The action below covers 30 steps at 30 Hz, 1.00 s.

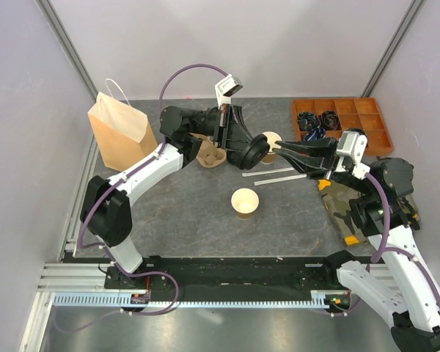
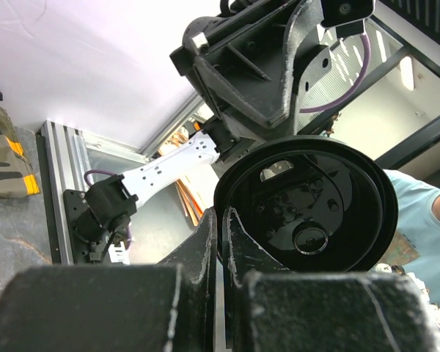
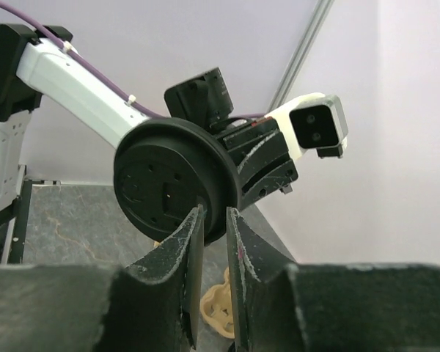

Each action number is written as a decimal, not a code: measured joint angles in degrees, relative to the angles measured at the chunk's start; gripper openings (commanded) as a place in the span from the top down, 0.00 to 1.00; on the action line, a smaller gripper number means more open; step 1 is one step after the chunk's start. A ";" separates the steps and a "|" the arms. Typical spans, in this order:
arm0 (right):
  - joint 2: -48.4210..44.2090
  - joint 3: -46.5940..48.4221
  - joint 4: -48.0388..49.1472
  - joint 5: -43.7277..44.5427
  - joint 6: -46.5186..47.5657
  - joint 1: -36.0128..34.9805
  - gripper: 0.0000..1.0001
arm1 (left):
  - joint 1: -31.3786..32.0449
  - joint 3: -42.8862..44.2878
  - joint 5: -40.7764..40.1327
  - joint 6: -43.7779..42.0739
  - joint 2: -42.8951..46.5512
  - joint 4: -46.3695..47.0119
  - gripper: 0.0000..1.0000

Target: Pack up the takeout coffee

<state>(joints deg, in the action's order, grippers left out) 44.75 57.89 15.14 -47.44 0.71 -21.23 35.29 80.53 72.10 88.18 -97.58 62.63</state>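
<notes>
A round black lid (image 1: 254, 152) is held in the air on edge between both grippers, above the table's middle. My left gripper (image 1: 242, 149) is shut on its rim; in the left wrist view the gripper (image 2: 221, 214) pinches the edge of the lid (image 2: 308, 213). My right gripper (image 1: 276, 150) closes on the opposite edge; in the right wrist view the gripper (image 3: 214, 213) straddles the rim of the lid (image 3: 165, 187). One open tan paper cup (image 1: 245, 202) stands near the table's middle. Another tan cup (image 1: 270, 138) stands behind the grippers.
A brown pulp cup carrier (image 1: 211, 155) lies under the left arm and shows in the right wrist view (image 3: 216, 308). A tall tan paper bag (image 1: 121, 132) stands at the back left. An orange compartment tray (image 1: 352, 117) with dark rolled-up items sits at the back right. White strips (image 1: 273, 176) lie beside the grippers.
</notes>
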 measured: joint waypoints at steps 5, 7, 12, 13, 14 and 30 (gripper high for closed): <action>1.07 0.00 -1.01 0.59 0.72 -0.33 0.69 | 0.57 0.00 0.00 0.00 0.00 -0.22 0.98; 1.11 0.00 -1.16 0.87 0.90 -0.44 0.69 | 0.52 0.00 -0.02 0.00 -0.02 -0.28 0.98; 1.22 0.00 -1.57 1.38 1.07 -1.16 0.69 | 0.85 0.00 -0.04 -0.02 -0.02 -0.28 0.98; 1.29 0.00 -1.66 1.40 1.09 -1.31 0.68 | 0.96 0.00 -0.04 0.00 -0.02 -0.28 0.98; 1.33 0.00 -1.79 1.42 1.09 -1.55 0.68 | 1.09 0.00 -0.04 -0.02 -0.04 -0.28 0.98; 1.99 0.02 -3.54 4.66 1.84 -3.72 0.69 | 1.60 -1.14 -0.28 -1.62 -0.24 -2.05 0.98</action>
<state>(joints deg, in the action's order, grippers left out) 46.74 57.91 11.60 -42.78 2.55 -24.95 36.88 79.40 71.81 86.56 -97.82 60.58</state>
